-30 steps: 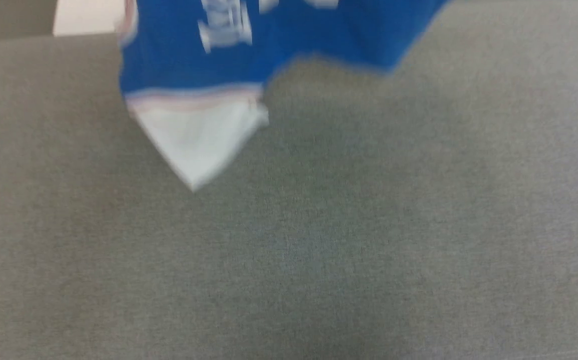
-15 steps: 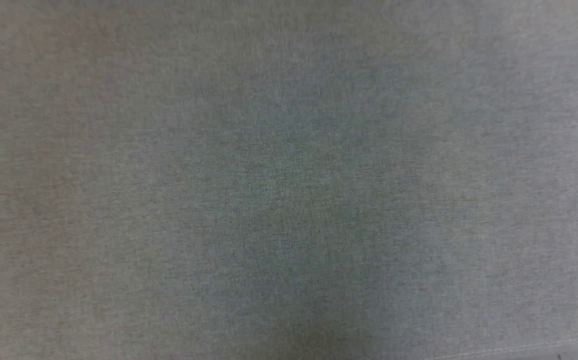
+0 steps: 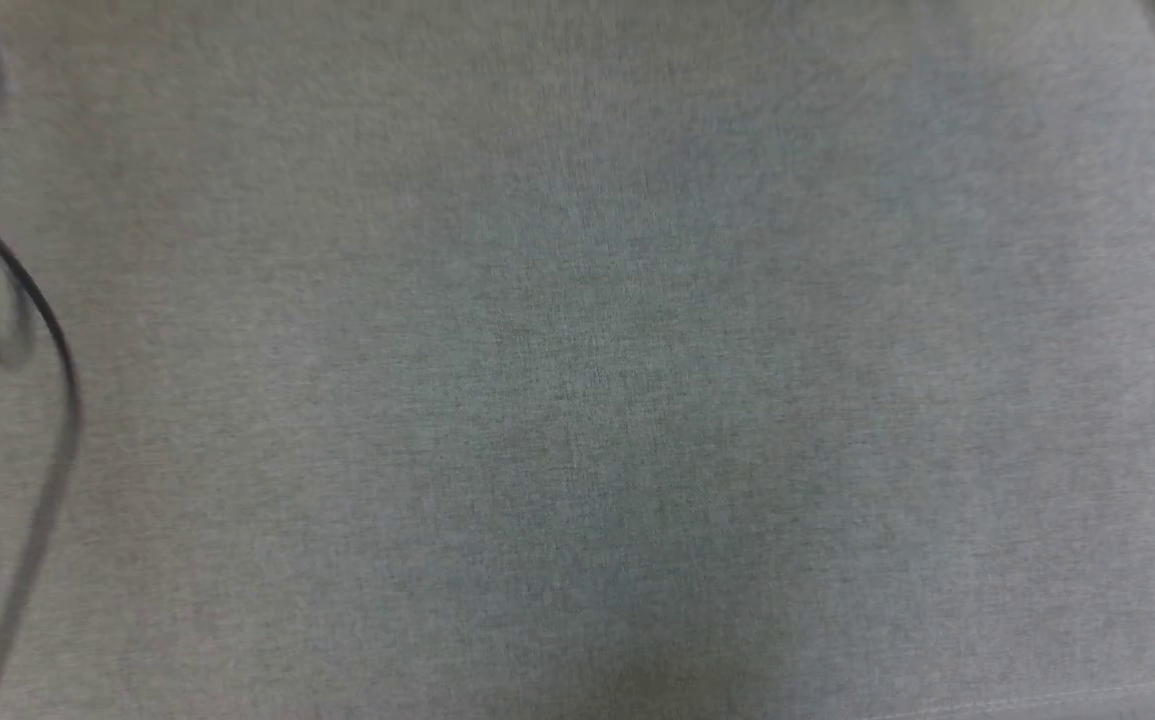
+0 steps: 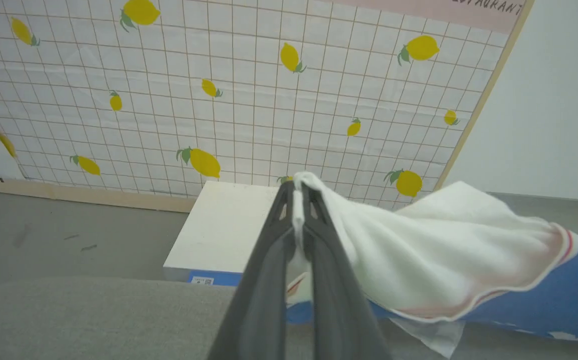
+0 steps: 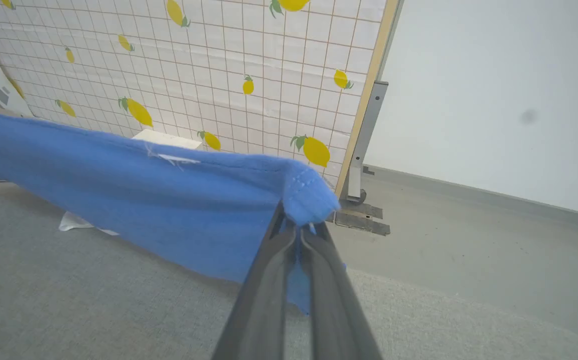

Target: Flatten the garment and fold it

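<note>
Left tool (image 4: 298, 189) clamped narrow on the garment (image 4: 434, 260), dark fingers pressed together, with a fold of white sleeve cloth pinched between the tips and bunched over the right-hand finger. From that pinch, white sleeve spreading to the right of the left wrist view, edged in red-and-white striped trim, then royal-blue body running off the frame's right side. Sleeve held up off the grey fabric-covered counter (image 4: 93, 320), with a white corner hanging below the trim.

Right tool (image 5: 299, 222) likewise drawn narrow and gripping the garment (image 5: 143, 200): a stitched blue hem corner folded over the fingertips, with a blue flap hanging down between the fingers. Blue cloth stretched taut from there to the left of the right wrist view, lifted above the counter (image 5: 68, 300). Small white part low near the counter at the far left; contact impossible to judge.

Behind, in the left wrist view, a white gridded backdrop (image 4: 248, 100) printed with yellow lemons, a white box (image 4: 223, 225) with a blue label strip in front of it, and a plain pale wall (image 4: 544, 100) to the right. In the right wrist view, the backdrop's metal stand (image 5: 366, 145) on the grey floor (image 5: 469, 240).

Head view blurred: bare grey weave of the counter (image 3: 577, 400), a black cable (image 3: 52, 340) looping at the left edge.
</note>
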`<state>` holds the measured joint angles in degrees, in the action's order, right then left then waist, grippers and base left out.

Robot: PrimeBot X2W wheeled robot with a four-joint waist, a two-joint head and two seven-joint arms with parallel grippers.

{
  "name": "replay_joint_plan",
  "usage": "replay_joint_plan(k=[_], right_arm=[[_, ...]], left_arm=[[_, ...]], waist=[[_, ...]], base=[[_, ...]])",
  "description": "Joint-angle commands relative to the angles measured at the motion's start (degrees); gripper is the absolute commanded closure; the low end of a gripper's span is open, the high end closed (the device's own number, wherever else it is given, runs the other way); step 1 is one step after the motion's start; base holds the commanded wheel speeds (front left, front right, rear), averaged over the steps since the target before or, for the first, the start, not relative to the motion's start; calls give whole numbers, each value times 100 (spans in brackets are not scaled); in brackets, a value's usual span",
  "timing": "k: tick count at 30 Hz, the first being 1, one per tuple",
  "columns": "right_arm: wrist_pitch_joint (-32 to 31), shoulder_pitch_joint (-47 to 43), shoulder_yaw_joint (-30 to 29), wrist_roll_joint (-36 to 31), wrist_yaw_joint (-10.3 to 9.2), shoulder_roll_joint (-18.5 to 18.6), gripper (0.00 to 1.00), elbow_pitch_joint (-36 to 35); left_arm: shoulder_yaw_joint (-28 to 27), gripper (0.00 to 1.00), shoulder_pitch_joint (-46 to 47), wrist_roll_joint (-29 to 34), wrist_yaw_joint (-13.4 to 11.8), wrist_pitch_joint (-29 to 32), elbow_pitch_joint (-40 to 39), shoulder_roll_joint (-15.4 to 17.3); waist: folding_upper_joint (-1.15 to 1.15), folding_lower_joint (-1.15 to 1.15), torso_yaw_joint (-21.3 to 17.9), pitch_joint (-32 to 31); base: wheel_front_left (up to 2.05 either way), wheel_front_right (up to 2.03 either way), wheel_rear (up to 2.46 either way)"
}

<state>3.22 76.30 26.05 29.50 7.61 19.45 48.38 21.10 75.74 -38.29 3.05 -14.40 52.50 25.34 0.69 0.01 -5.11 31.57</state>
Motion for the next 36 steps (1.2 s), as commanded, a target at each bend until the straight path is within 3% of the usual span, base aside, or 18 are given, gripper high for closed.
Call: replay_joint_plan(k=[1,2,6,11,19,27,36], right_arm=[[127,-365,113,122,-12,86,100,-50],[288,-1046,324,354,-12,214,100,-226],[449,-2085,507,586,-12,384,100,-548],[523,-3370,444,704,-12,612,100,-1043],[276,-5418,-334,582,-12,777,100,-2084],[-370,-7466,-1675,52,-12,378,100,-3335],[-1262,-9196,-2808,-634,-12,-604,100,-4779]], left_arm=[[-52,100,-485,-66,53,-46,-21,-24],[-195,100,-1360,-190,88,-55,-224,-47],[-395,100,-2689,-240,4,-58,-785,-36],[-573,100,-4387,-360,-285,-59,-1688,26],[-798,100,-6801,-706,-1106,407,-3518,285],[-990,100,-8599,-952,-1855,789,-4931,428],[-1022,100,-9470,-1167,-2205,1074,-5674,412]], waist=[[-69,-1,205,-579],[-69,-1,272,-900],[-69,-1,327,-1344],[-69,-1,352,-1840],[-69,-1,366,-2405],[-69,-1,441,-2753],[-69,-1,537,-2815]], base=[[0,0,0],[0,0,0],[0,0,0],[0,0,0],[0,0,0],[0,0,0],[0,0,0]])
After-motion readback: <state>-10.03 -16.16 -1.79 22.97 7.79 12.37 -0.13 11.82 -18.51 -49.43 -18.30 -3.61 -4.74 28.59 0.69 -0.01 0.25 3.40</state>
